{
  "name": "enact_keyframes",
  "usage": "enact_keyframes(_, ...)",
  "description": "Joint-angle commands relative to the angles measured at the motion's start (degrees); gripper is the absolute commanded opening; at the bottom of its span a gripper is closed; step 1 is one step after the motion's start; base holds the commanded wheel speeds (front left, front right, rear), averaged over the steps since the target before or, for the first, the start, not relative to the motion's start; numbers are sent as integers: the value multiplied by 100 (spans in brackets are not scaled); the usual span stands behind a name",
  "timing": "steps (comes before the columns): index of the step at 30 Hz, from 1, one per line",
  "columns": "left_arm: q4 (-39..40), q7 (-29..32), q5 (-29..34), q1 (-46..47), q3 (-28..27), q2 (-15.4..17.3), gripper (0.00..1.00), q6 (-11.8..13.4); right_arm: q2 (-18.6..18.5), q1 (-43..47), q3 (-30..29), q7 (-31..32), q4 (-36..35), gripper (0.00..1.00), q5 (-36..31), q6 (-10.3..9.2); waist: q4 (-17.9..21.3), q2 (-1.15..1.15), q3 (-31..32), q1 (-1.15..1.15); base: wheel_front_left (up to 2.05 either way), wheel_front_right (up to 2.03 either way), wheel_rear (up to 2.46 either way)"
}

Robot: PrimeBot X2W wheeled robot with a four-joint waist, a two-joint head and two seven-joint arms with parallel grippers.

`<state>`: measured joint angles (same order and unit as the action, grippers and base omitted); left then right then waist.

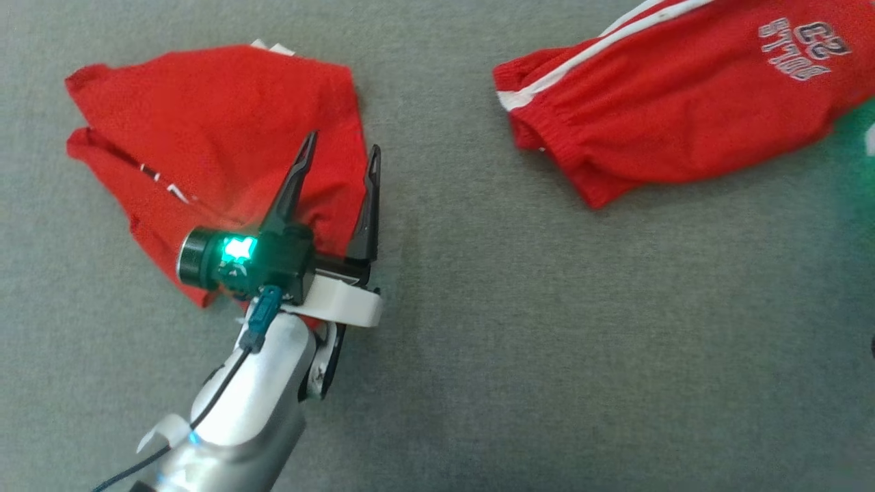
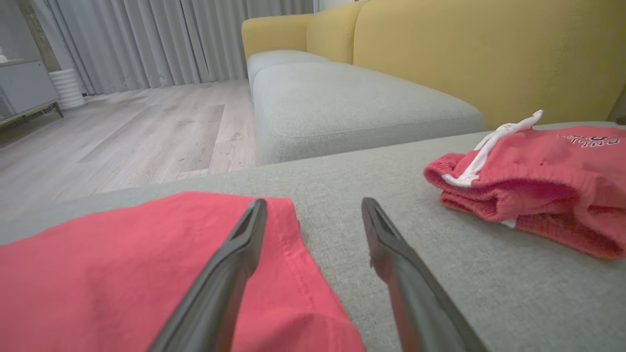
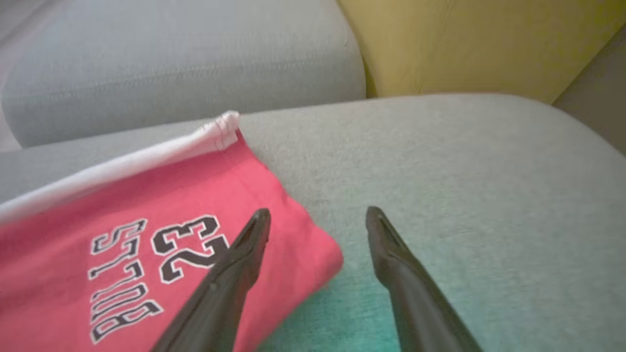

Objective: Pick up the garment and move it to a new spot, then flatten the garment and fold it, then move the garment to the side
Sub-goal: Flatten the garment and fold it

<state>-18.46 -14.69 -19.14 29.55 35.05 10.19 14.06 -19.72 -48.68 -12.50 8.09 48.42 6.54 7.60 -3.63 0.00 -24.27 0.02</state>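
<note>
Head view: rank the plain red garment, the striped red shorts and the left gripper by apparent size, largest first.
1-2, unranked: plain red garment and striped red shorts look alike; the shorts run off the picture's edge.
3. left gripper, clearly smallest.

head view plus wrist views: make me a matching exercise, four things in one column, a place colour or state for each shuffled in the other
1. rumpled red garment
2. red Bulls 23 shorts
3. left gripper
4. sofa backrest

A. yellow
B. jaws open, astride a red edge
C. upper right in the head view, white stripe
D. upper left in the head view

Pairs: 1-D, 2-C, 3-B, 4-A
</note>
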Motion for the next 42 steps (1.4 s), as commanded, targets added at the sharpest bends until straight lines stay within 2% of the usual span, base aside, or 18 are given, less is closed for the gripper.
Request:
enact_keyframes(1,102,-30,72,176,-236,55,100,-25,-108,-189,112,79,24,100,-30,-11,-125,0,-123,-2,0,0,0)
enact_keyframes(6,66,-30,204,238,-357,-37,100,-122,-216,-521,397,141,763,100,-9,-11,-225,0,-265,-2,0,0,0)
enact_keyframes(14,59,-30,353,249,-498,-96,100,-194,-238,-805,895,30,1286,100,112,-11,-256,0,-406,-2,0,0,0)
enact_keyframes(15,56,-30,366,250,-515,-104,100,-201,-243,-825,963,34,1340,97,141,-11,-253,0,-417,-2,0,0,0)
enact_keyframes(16,52,-30,378,250,-534,-113,100,-206,-251,-845,1021,24,1384,25,173,-11,-248,0,-426,-2,0,0,0)
enact_keyframes(17,45,-30,388,249,-552,-122,100,-210,-262,-864,1066,-4,1420,0,210,-11,-238,0,-431,-2,0,0,0)
enact_keyframes(23,-4,-30,448,200,-655,-147,100,-245,-332,-909,1090,-530,1519,0,614,-11,-99,0,-347,-2,0,0,0)
enact_keyframes(33,-98,-30,501,-7,-808,-133,100,-326,-309,-310,1185,-1119,1361,0,1501,-11,304,0,160,-2,0,0,0)
enact_keyframes(38,-145,-30,517,-141,-850,-177,100,-371,-532,200,1184,-1302,1285,0,1767,-11,455,0,446,-2,0,0,0)
enact_keyframes(42,-175,-30,535,-238,-869,-217,100,-395,-808,479,849,-1420,1604,0,1769,-11,497,0,613,-2,0,0,0)
